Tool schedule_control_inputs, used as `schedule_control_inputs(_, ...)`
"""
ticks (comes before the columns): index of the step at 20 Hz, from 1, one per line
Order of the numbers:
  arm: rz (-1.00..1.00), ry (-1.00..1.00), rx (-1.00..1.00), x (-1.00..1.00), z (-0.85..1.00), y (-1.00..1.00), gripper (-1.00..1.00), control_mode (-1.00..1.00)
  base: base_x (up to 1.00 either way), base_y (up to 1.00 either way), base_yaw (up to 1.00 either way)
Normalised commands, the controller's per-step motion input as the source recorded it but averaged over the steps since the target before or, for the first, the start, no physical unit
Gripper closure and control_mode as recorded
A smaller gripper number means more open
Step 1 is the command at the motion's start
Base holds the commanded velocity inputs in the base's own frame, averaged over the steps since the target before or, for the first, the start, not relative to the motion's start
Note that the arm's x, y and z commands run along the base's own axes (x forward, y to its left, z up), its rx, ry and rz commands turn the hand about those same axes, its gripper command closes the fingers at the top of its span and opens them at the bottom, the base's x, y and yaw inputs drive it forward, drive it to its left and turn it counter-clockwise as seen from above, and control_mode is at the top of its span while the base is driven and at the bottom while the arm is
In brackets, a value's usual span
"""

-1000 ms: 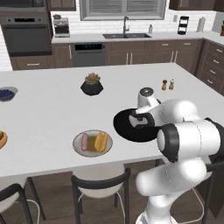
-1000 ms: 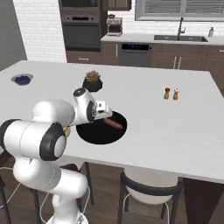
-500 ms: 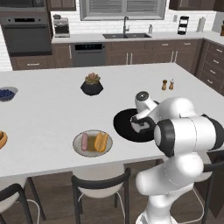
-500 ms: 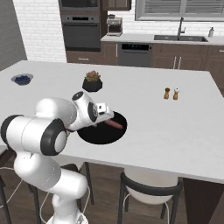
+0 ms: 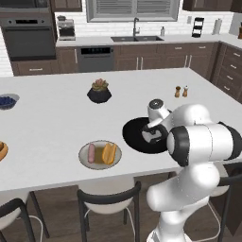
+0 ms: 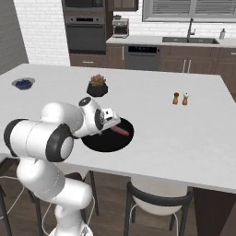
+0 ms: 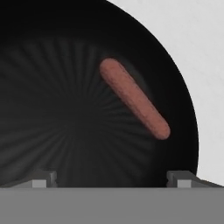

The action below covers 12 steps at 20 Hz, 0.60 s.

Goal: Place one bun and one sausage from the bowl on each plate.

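White tabletop (image 5: 56, 123) of a kitchen island carried everything, with dark cabinets, an oven and a sink along the far wall. Nearest the front edge sat the pale grey plate (image 5: 99, 154), holding a sausage and a bun side by side. At the far left edge of the left base view, part of the orange-tan plate (image 5: 2, 151) showed with food on it. Just beyond the grey plate and to its right lay the wide black bowl (image 5: 138, 134), and the end effector (image 7: 112, 179) hung low over it with its fingers spread wide, pinching nothing. In the hand view one sausage (image 7: 133, 98) lay inside the bowl, ahead of the fingertips (image 7: 43, 179) and apart from them, slanting toward the rim. Farther back stood a black plant pot (image 5: 99, 91) with a small succulent, and to the right a pair of shakers (image 5: 181, 91) close together. A small bowl of blue berries (image 5: 7, 100) rested near the far left.
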Motion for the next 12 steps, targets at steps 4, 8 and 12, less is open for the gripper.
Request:
schedule_control_inputs(4,0.25,0.03,0.0,0.28,0.0,-0.17,-1.0,-1.0,0.0,0.0,0.0)
schedule_control_inputs(8,0.16,0.09,-0.01,0.4,0.0,0.0,-1.0,-1.0,0.0,0.0,0.0)
schedule_control_inputs(12,0.0,0.12,-0.07,0.18,-0.03,0.0,-1.0,-1.0,0.0,0.0,0.0)
